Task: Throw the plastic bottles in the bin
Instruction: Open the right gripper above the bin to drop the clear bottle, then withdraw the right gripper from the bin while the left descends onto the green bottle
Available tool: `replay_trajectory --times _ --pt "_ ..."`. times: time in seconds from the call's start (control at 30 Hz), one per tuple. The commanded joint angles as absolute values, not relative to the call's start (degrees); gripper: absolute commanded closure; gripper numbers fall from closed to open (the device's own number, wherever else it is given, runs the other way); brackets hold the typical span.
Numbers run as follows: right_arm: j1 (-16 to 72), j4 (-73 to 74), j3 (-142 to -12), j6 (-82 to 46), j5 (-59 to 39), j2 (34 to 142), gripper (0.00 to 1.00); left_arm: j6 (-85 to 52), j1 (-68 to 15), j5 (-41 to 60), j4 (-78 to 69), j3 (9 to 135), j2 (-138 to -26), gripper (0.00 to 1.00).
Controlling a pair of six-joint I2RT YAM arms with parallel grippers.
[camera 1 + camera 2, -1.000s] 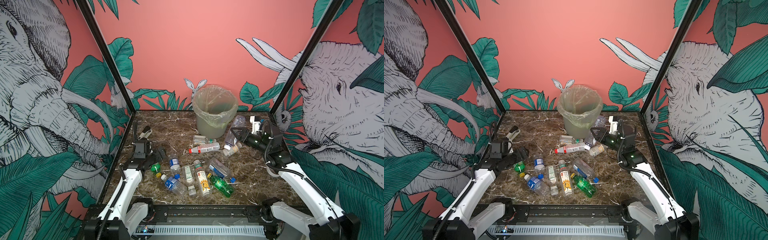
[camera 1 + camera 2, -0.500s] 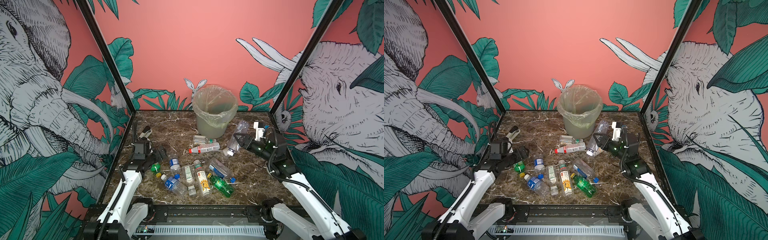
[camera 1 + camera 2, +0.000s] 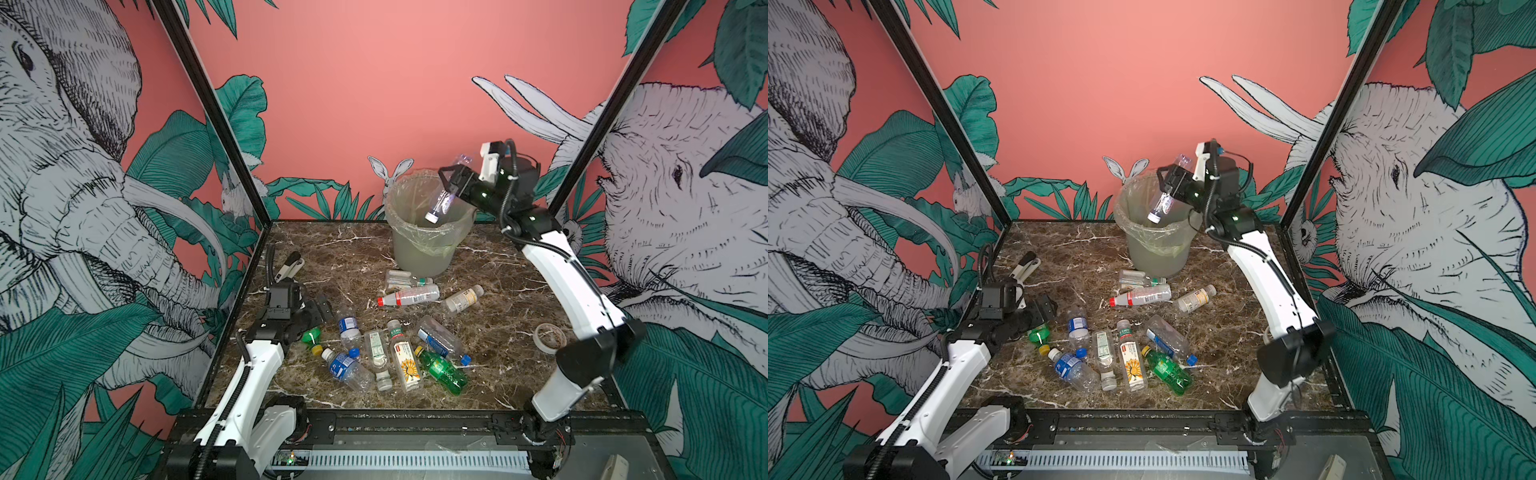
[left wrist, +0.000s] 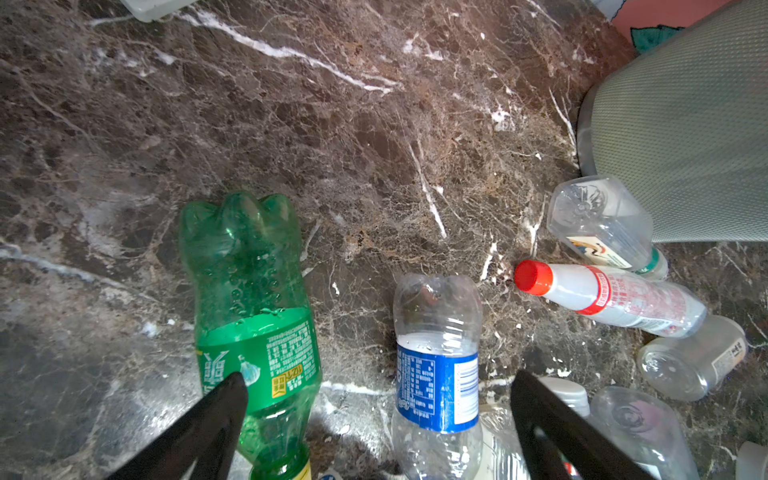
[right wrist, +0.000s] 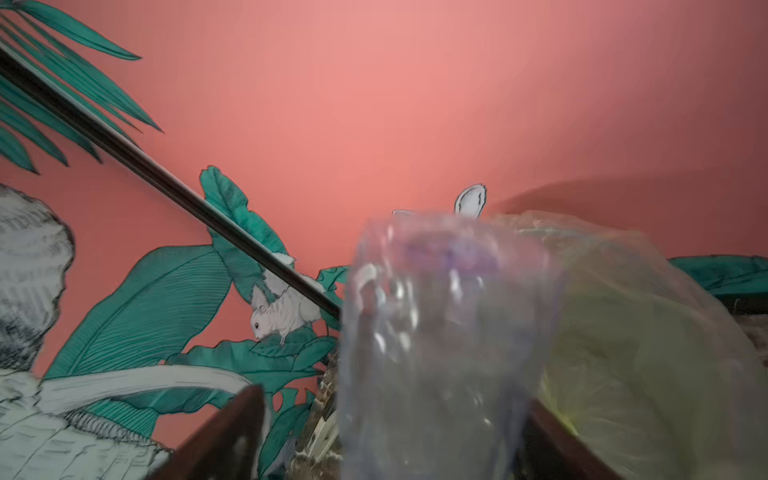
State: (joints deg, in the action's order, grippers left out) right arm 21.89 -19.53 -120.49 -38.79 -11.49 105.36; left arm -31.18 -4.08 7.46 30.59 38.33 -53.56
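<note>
Top view: I see my right gripper over the bin, a clear bottle tilted cap-down at its mouth. Left wrist: left gripper spread wide above a green bottle. Right wrist: fingers apart, bottle blurred between.

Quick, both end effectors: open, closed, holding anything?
Left end effector: open, holding nothing.
Right end effector: open; clear bottle loose between its fingers, over the bin.
</note>
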Motion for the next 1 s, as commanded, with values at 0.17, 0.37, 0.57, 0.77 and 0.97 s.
replay_trajectory --times 0.17,0.37,0.57,0.77,0.97 --pt "24.2 -33.7 -132.5 -32.7 -5.9 105.0 0.00 -31.3 -4.0 5.9 34.8 41.5 -52.4 0.01" --pt "24.4 -25.8 -108.3 -33.3 -5.5 86.9 0.01 -30.2 -4.0 6.2 35.7 42.2 -52.8 0.01" --pt "24.3 -20.6 -83.5 -34.6 -4.6 71.4 0.01 -29.4 -3.8 5.7 37.3 42.7 -52.9 0.01" --pt "24.3 -21.3 -66.4 -37.2 -4.4 60.9 0.01 -30.1 -3.9 6.2 38.4 43.0 -53.3 0.01" --pt "24.3 -23.1 -54.2 -39.8 -3.5 51.7 0.01 -31.3 -3.9 5.3 40.8 43.5 -53.3 0.01"
